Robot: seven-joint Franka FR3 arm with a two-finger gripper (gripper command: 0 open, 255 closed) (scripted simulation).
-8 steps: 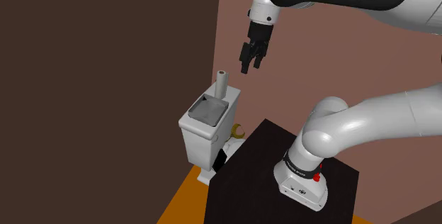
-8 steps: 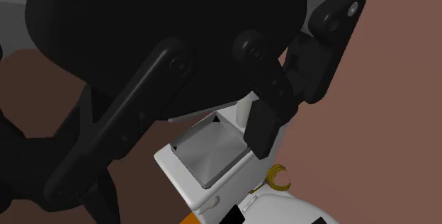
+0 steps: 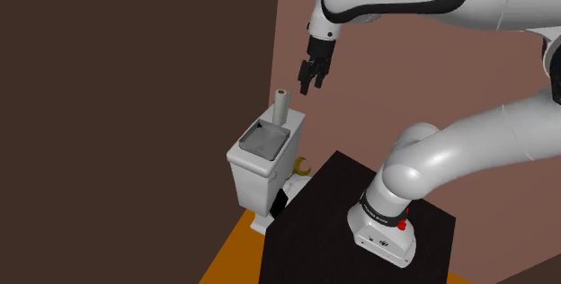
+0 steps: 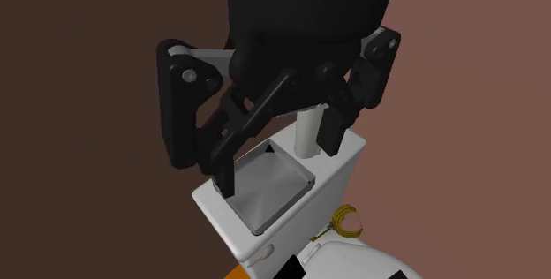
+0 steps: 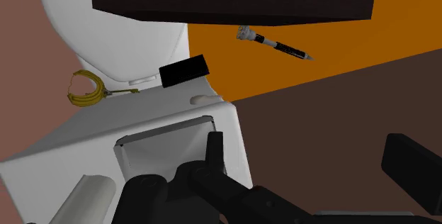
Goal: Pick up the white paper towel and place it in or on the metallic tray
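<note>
Towel (image 3: pixel 280 105) stands upright just beside the tray (image 3: pixel 267 138) on a toilet tank (image 3: pixel 249 174). Gripper (image 3: pixel 312 83) hovers above it, fingers spread. It is probably light and squashy, so clasp mid-height, gently.

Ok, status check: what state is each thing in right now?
paper towel roll: upright on the toilet tank beside the tray, not held
tray: empty, on the tank top
gripper: open, empty, in the air clear of the roll
pen: lying flat on the orange floor
</note>
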